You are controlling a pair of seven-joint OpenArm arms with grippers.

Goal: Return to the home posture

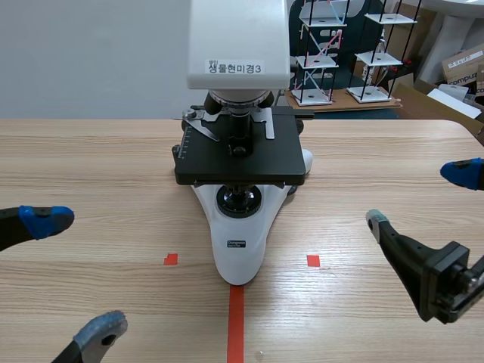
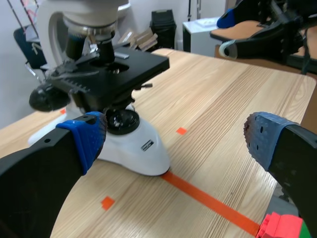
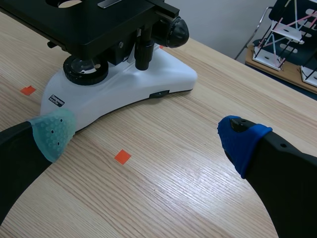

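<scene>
The left tool (image 1: 73,274) sits at the lower left of the frame and the right tool (image 1: 417,197) at the right edge, both with fingers apart and holding nothing. The microscope (image 1: 240,227) stands mid-frame on the desk (image 1: 363,310), well apart from both. The risk, I judge, is an inward swing clipping its stage or knobs. Bare wood on either side leaves room to withdraw.

Frontal and flanking wrist views share the microscope (image 1: 240,162).
</scene>
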